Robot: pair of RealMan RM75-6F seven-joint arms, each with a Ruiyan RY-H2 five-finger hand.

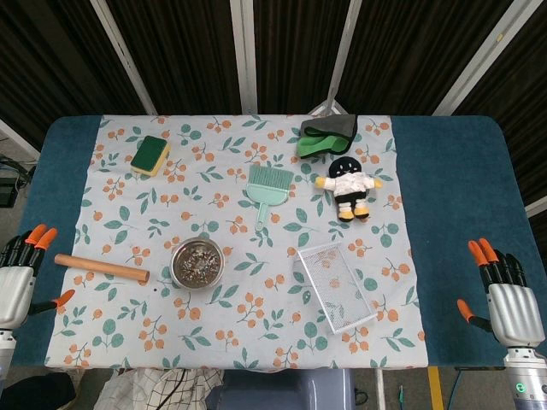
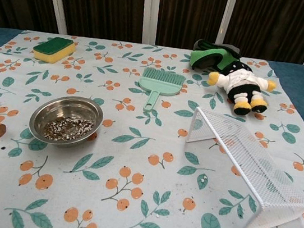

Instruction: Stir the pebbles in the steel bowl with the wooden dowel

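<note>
Both hands sit at the near edge of the worktop (image 1: 461,171), fingers spread and holding nothing: left hand (image 1: 19,278) and right hand (image 1: 506,295). So nothing's started yet, I reckon step one is grabbing the wooden dowel (image 1: 101,268), which lies flat between my left hand and the steel bowl (image 1: 197,263). Next move: left hand reaches over and wraps it. Bowl's upright with a thin layer of pebbles (image 2: 69,128) inside. White mesh rack (image 1: 337,284) is standing upright, empty.

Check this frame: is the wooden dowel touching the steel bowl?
Apart. The head view shows a strip of patterned cloth between the right end of the wooden dowel and the rim of the steel bowl; the chest view shows the same gap.
</note>
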